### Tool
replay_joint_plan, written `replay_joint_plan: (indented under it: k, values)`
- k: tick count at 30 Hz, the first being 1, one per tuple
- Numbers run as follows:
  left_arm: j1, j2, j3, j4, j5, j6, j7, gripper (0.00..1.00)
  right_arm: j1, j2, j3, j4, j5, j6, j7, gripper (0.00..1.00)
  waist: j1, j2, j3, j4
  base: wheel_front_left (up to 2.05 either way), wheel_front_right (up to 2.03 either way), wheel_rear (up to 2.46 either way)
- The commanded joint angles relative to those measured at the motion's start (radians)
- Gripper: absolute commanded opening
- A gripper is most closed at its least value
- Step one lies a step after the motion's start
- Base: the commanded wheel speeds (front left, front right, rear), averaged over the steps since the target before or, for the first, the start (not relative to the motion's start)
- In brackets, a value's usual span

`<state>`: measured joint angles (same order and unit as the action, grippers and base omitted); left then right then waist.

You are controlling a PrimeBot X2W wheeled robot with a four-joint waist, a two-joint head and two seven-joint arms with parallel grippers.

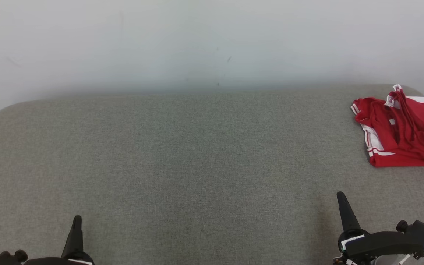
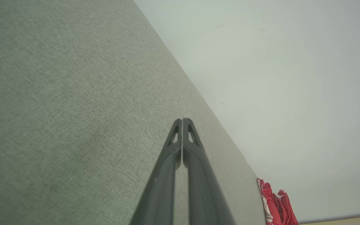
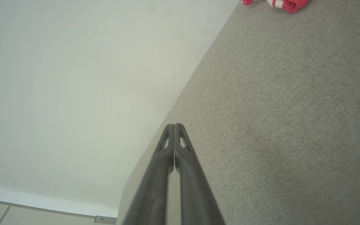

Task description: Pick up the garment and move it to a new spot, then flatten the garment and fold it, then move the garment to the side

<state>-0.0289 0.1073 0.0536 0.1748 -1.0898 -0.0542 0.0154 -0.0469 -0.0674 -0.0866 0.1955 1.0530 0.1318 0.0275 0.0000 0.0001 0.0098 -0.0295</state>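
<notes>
The red garment [image 1: 405, 143] lay at the grey table's [image 1: 197, 165] far right edge, seemingly loosely folded yet rumpled, fitting either a waiting heap or a finished set-aside. The left gripper [image 1: 76, 219] and right gripper [image 1: 341, 197] were both closed, empty.

A grey woven surface [image 1: 182, 158] with rounded corners meets a pale wall [image 1: 197, 40].

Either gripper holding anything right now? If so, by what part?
Nothing is held. The left gripper and right gripper are both shut with nothing between their fingers. The red garment lies apart from them on the grey surface.
</notes>
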Motion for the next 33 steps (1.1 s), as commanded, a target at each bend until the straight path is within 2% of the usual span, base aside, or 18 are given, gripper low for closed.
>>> replay_joint_plan:
  k: [1, 33]
  values:
    - [-0.023, -0.001, 0.007, -0.004, -0.023, -0.009, 0.005, 0.0, -0.02, 0.003, -0.002, -0.006, 0.023, -0.001, 0.005, 0.0, 0.0, -0.0001, 0.0, 0.0, 0.0, 0.0, 0.0]
    - [-0.059, -0.034, 0.039, 0.039, -0.311, -0.049, 0.06, 0.0, -0.046, 0.012, -0.017, 0.026, 0.329, -0.002, 0.053, 0.0, 0.0, -0.0001, -0.003, 0.015, 0.0, 0.0, 0.0]
